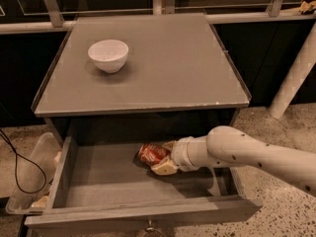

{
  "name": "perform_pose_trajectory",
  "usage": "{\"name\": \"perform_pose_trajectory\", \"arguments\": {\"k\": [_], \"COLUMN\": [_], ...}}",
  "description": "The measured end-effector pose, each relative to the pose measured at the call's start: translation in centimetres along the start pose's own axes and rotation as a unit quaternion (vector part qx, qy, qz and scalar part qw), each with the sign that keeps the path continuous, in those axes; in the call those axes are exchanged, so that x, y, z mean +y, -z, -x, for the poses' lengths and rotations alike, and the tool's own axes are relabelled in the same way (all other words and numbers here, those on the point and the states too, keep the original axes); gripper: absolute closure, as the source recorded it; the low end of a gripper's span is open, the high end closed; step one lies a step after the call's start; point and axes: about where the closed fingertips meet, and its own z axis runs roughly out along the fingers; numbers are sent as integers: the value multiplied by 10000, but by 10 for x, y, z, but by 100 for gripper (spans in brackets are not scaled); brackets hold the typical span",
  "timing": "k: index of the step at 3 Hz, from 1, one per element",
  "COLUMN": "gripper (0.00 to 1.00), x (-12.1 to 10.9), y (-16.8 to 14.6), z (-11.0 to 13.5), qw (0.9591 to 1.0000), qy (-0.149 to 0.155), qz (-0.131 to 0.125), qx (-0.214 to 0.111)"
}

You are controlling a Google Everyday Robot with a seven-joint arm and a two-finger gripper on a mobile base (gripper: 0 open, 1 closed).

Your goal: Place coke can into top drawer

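Observation:
The top drawer (pixel 98 186) of the grey cabinet stands pulled out, its flat grey bottom showing. The coke can (pixel 151 153), red with silver ends, lies on its side inside the drawer, right of the middle. My gripper (pixel 166 158) reaches in from the right on the white arm (pixel 256 154) and is opening around the can's right end, with one tan finger (pixel 165 168) below the can and one above. The can seems to rest on or just above the drawer bottom.
A white bowl (pixel 108 55) sits on the cabinet top (pixel 173 68) at the back left. A clear plastic bin (pixel 29 177) and a black cable (pixel 19 167) lie on the floor to the left. A white post (pixel 296 73) stands at the right.

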Motion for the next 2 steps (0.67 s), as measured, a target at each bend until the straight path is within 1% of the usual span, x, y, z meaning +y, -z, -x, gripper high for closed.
{"name": "perform_pose_trajectory", "arguments": {"k": [1, 2], "gripper": [13, 0], "x": [0, 0], "y": [0, 0], "z": [0, 0], "qw": [10000, 10000], "qy": [0, 0], "qz": [0, 1], "qx": [0, 0]}}
